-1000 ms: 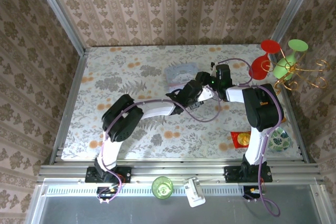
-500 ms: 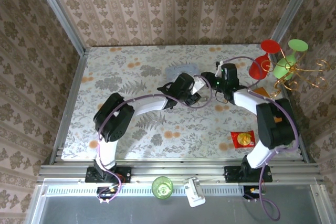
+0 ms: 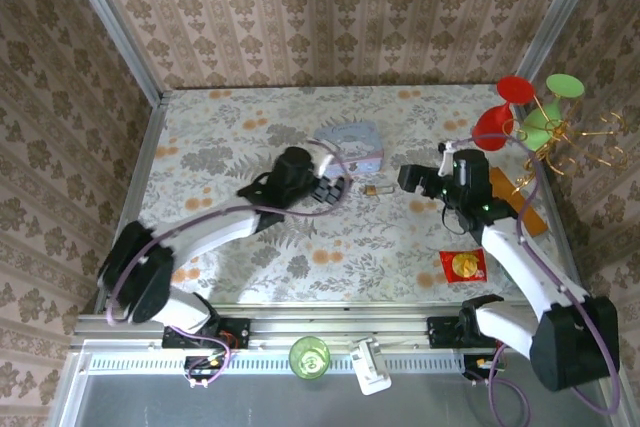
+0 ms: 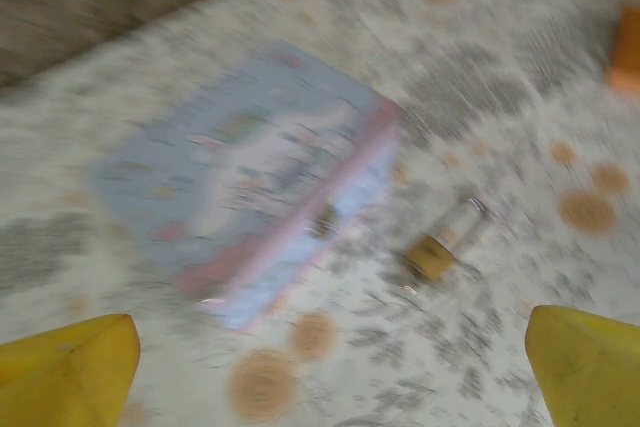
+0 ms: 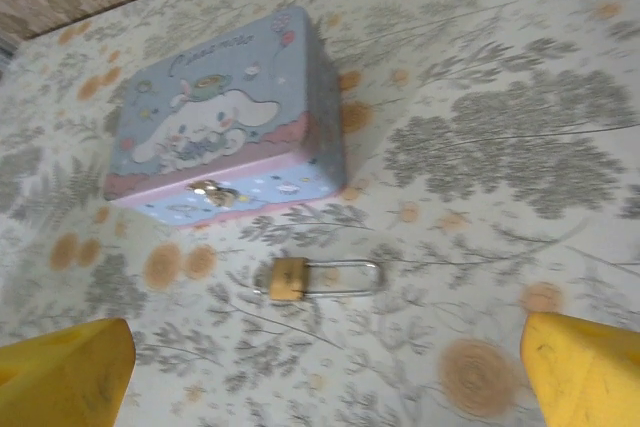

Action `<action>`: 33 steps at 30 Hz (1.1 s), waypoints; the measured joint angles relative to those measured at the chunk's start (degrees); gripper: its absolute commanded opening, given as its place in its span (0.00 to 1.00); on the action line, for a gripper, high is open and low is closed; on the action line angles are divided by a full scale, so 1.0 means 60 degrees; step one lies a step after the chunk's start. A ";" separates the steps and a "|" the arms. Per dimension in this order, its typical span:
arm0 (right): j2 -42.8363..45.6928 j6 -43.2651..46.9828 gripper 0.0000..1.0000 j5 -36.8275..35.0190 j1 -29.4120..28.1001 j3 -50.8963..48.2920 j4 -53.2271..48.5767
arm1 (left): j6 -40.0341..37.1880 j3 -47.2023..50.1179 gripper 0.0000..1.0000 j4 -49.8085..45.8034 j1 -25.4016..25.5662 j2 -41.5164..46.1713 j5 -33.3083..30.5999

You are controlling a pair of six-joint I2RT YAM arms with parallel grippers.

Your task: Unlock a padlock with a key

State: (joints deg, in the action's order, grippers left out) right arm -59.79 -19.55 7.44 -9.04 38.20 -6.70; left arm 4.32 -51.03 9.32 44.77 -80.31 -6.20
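Standing wide apart and grasping nothing, the left jaws show yellow fingertips (image 4: pixel 70 377) at the two lower corners of the left wrist view. The right jaws are released in the same way, with only patterned surface (image 3: pixel 220 137) between their tips in the right wrist view.

Finding 1, position. The padlock (image 3: pixel 376 190) lies flat on the surface in the gap between the two arms' jaws and touches neither. From above it sits to the right of the left jaws and to the left of the right jaws. It is roughly midway, so neither arm is clearly nearer.

Finding 2, axis. The padlock's long axis runs left to right, roughly along the line joining the two sets of jaws. In the right wrist view the brass body (image 5: pixel 289 279) and the silvery shackle (image 5: pixel 350 277) lie end to end. The body appears to point toward the left arm and the shackle toward the right arm.

Finding 3, surroundings. A pale blue tin (image 5: pixel 225 127) sits just beyond the padlock, on its far side, close but apart from it. A red packet (image 3: pixel 463 265) lies well apart, near and to the right.

Assessment. Either arm would have to turn its jaws across that left-right axis to pinch the body. Whether a key sits in the lock cannot be told.
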 measured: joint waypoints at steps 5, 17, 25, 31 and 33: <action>0.0780 0.1053 1.00 -0.1490 0.0036 -0.1333 0.0219 | 0.0251 0.1832 1.00 0.0229 -0.1359 0.2047 -0.2120; 0.0736 0.2492 1.00 -0.2073 0.0131 -0.2415 0.1763 | -0.0834 0.3974 1.00 0.0933 -0.2488 0.2758 -0.4492; 0.0007 0.2849 1.00 -0.2186 0.0557 -0.3854 0.4608 | -0.1734 0.4641 1.00 0.3650 -0.4459 0.0998 -0.3858; -0.0637 0.2983 1.00 -0.2215 0.0688 -0.3974 0.6634 | -0.1934 0.4747 1.00 0.4772 -0.5614 -0.0084 -0.2273; -0.1064 0.2973 1.00 -0.2215 0.0725 -0.3978 0.7340 | -0.1905 0.4958 1.00 0.5661 -0.6127 -0.0211 -0.1494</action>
State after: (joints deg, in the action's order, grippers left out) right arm -66.17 -1.72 -5.85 -4.69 14.33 37.34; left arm -7.11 -21.28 43.29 8.01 -81.58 -15.16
